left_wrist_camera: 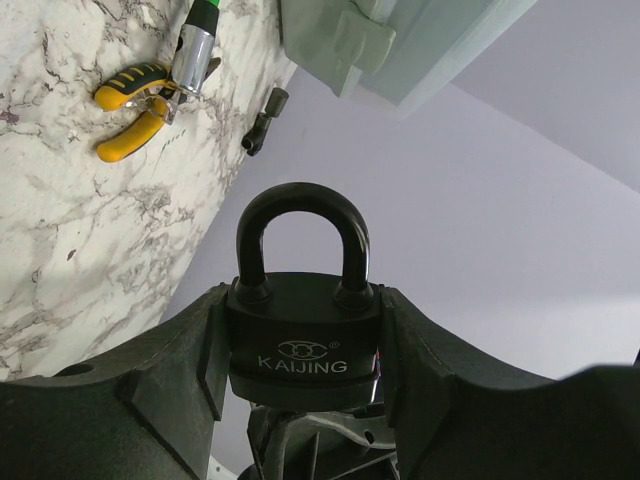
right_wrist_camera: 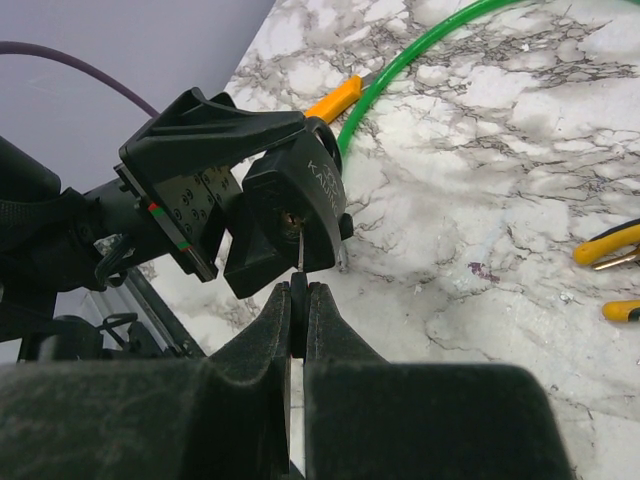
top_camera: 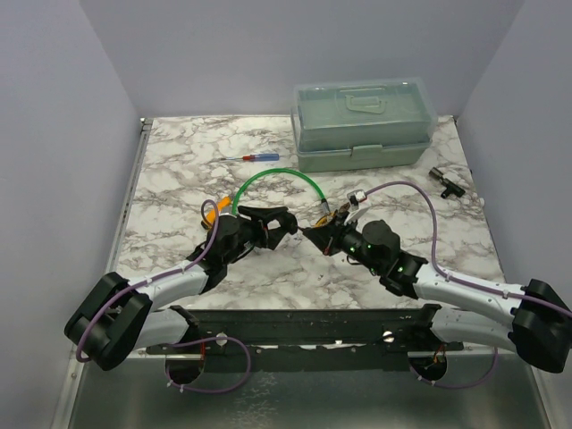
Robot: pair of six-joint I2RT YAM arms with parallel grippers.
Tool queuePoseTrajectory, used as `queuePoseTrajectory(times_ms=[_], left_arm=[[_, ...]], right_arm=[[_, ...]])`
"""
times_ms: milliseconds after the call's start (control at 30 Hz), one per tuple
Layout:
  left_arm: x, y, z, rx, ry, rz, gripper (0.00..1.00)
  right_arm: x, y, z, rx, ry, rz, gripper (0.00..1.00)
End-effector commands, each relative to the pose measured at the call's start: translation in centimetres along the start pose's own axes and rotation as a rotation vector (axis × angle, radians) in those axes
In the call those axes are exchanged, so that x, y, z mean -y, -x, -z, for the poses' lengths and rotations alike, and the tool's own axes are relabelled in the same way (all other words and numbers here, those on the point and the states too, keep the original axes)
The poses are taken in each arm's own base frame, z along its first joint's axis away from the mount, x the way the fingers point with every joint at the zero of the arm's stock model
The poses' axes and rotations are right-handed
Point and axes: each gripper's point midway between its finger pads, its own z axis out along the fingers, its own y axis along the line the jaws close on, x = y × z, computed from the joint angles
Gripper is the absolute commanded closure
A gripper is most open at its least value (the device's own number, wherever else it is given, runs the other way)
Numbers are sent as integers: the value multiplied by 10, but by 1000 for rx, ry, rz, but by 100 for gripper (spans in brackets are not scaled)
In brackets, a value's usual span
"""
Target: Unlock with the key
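Above: found left claw (top_camera: 282,223) and right claw (top_camera: 309,235) nose to nose over the marble bench (top_camera: 179,170); left wrist: saw black padlock (left_wrist_camera: 303,340) gripped by its body between part-spread fingers (left_wrist_camera: 150,400), shackle closed; right wrist: saw right claw pressed together on the key (right_wrist_camera: 298,262), blade tip at the padlock's keyhole.

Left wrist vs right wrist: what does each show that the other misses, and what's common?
Left wrist only: the shackle as a full arch with both legs seated, the toolbox corner and a small black fitting. Right wrist only: the key pinched in the right fingers, blade tip at the keyhole. Both: the padlock clamped between the left fingers, the yellow-handled pliers, the green cable and the marble table.
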Motion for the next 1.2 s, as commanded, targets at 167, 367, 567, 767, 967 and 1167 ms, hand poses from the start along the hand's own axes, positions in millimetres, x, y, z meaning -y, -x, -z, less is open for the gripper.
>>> queuePoseTrajectory(times_ms=[167, 367, 567, 767, 967, 1167], left_arm=[[36, -14, 3, -54, -134, 1, 100], [34, -13, 3, -52, -129, 1, 100], [32, -12, 3, -49, -125, 0, 100], [33, -12, 4, -48, -129, 5, 100], [32, -11, 3, -43, -127, 8, 100], [31, -10, 2, -41, -124, 9, 100]], right_arm=[[-13, 8, -7, 14, 39, 18, 100], [-14, 11, -9, 21, 39, 21, 100], [-14, 14, -10, 29, 29, 25, 100], [-11, 14, -14, 28, 9, 30, 100], [-8, 16, -16, 34, -11, 33, 100], [-7, 17, -21, 32, -28, 52, 100]])
